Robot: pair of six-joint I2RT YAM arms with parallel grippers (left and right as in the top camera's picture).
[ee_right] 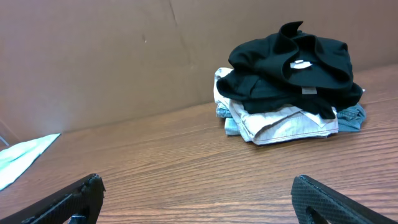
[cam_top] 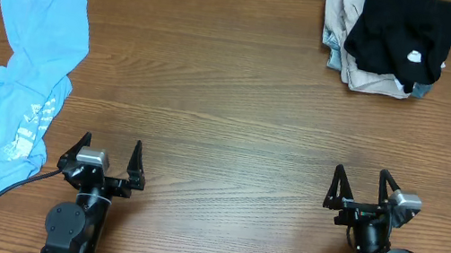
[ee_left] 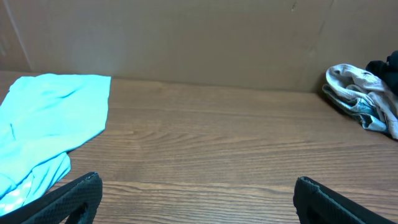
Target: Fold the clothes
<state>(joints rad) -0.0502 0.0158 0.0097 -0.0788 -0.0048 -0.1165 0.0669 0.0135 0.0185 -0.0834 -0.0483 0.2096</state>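
A light blue shirt [cam_top: 24, 67] lies crumpled along the table's left side; it also shows in the left wrist view [ee_left: 46, 118]. A pile of clothes with a black garment [cam_top: 402, 32] on top of beige and pale ones sits at the back right, seen in the right wrist view [ee_right: 292, 68] too. My left gripper [cam_top: 111, 146] is open and empty near the front edge, right of the blue shirt. My right gripper [cam_top: 364, 180] is open and empty near the front edge, well in front of the pile.
The wooden table [cam_top: 230, 100] is backed by a cardboard wall [ee_left: 199, 37]. The pile's edge shows at the right of the left wrist view [ee_left: 364, 96].
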